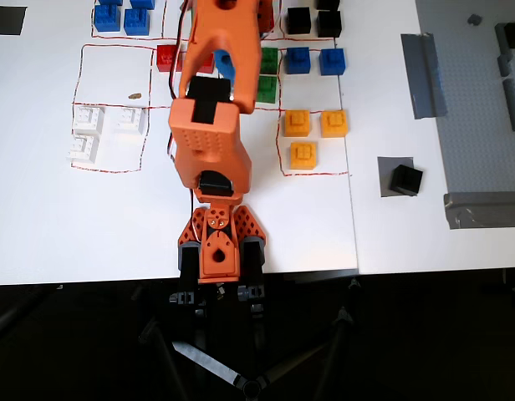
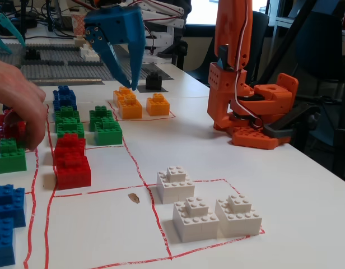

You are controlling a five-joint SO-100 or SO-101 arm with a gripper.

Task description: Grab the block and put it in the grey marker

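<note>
The black block (image 1: 405, 180) sits on the grey marker (image 1: 384, 165) at the right of the overhead view, with nothing touching it. The fixed view shows the same block (image 2: 154, 81) far back on the marker (image 2: 140, 88). My blue gripper (image 2: 130, 86) hangs closed and empty above the table, in front of the orange blocks (image 2: 127, 105) in that view and well away from the block. From overhead the orange arm (image 1: 209, 125) hides the gripper over the red and green blocks.
A person's hand (image 2: 18, 106) holds a green block (image 2: 10, 156) at the left. Red-lined fields hold white blocks (image 1: 99, 129), orange blocks (image 1: 310, 134), and blue and spare black blocks (image 1: 314, 20). A grey baseplate (image 1: 479, 100) and tape strips (image 1: 418, 75) lie right.
</note>
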